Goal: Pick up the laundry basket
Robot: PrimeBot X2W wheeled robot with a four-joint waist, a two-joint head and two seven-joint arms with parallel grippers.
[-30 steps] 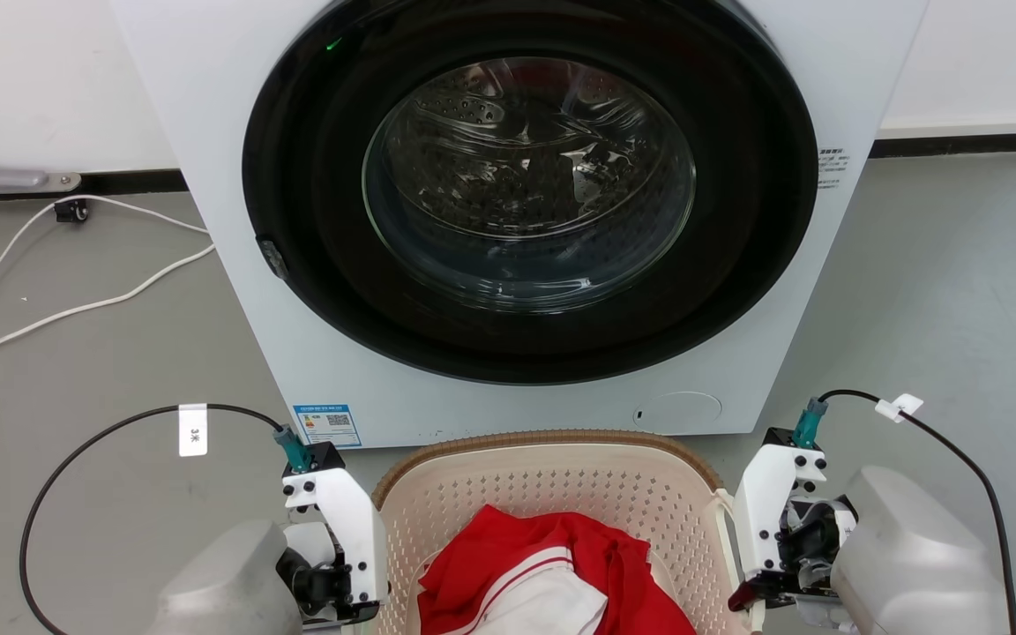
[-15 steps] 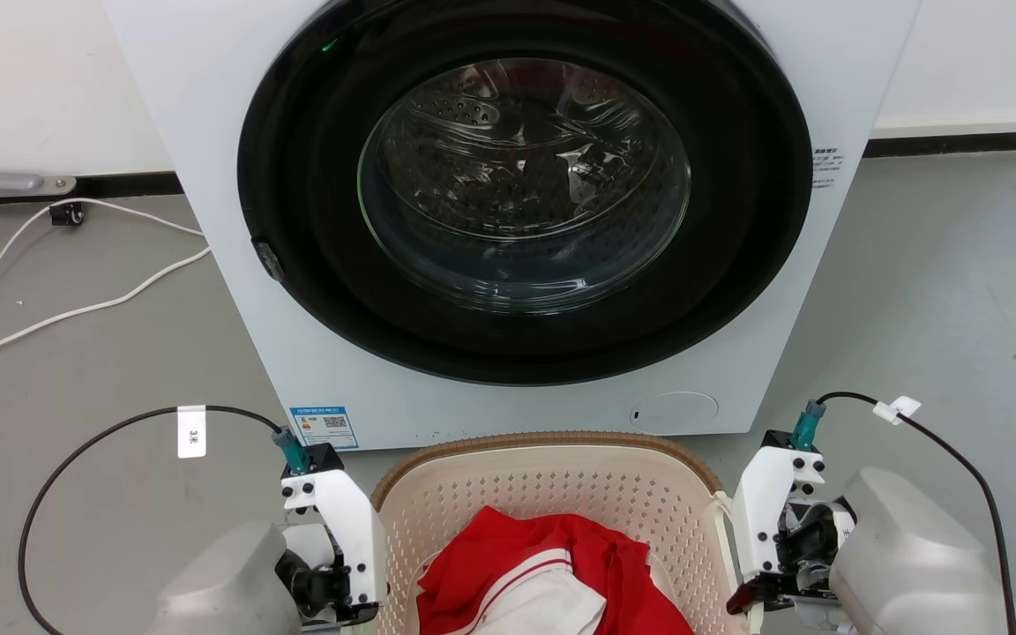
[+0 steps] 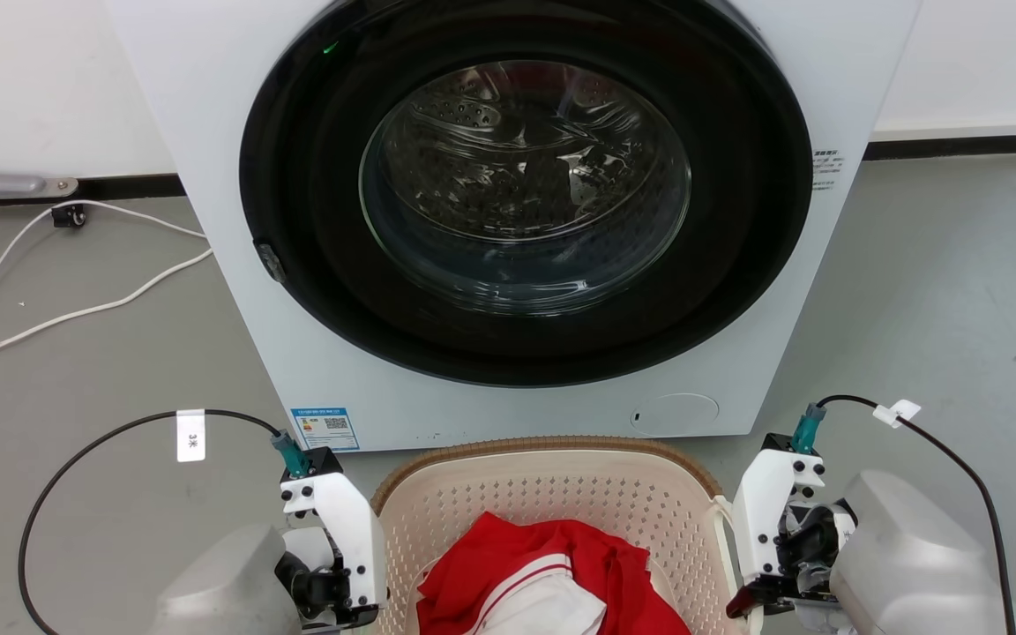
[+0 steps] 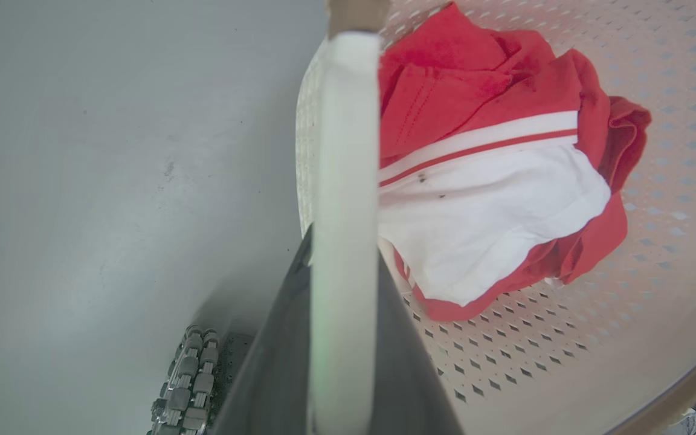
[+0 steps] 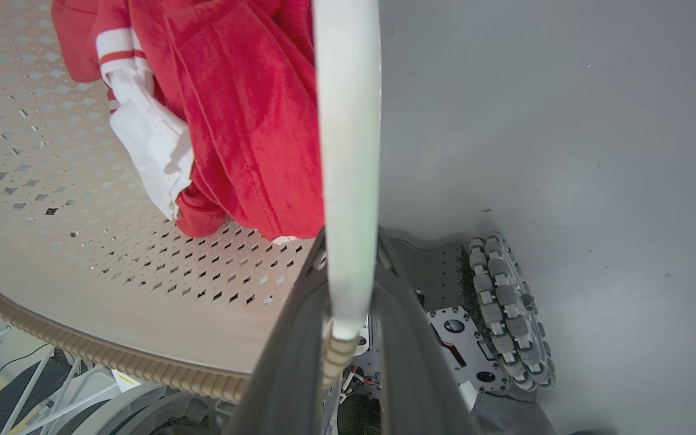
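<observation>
- Left wrist view: the left gripper is clamped on the laundry basket at its white left handle; one dark finger lies against each side of the handle, with no gap visible; a red and white garment lies loose on the perforated bottom; the grey floor lies outside the basket wall.
- Right wrist view: the right gripper is clamped likewise on the white right handle; both fingers flank the handle and touch it; the brown rim curves across the lower left; a roller wheel of the robot base rests on the floor nearby.
- Head view: the basket occupies the bottom centre, between the two arms and just in front of the washing machine; the round door is shut; each white wrist housing stands just beside a basket wall.
- Progress: approach and two-handed grasp are judged complete; the lift remains; the pictures do not show whether the basket bottom is clear of the floor.
- Next step, as a judgement: raise both arms evenly; an uneven rise may tilt the basket and shift the garment.
</observation>
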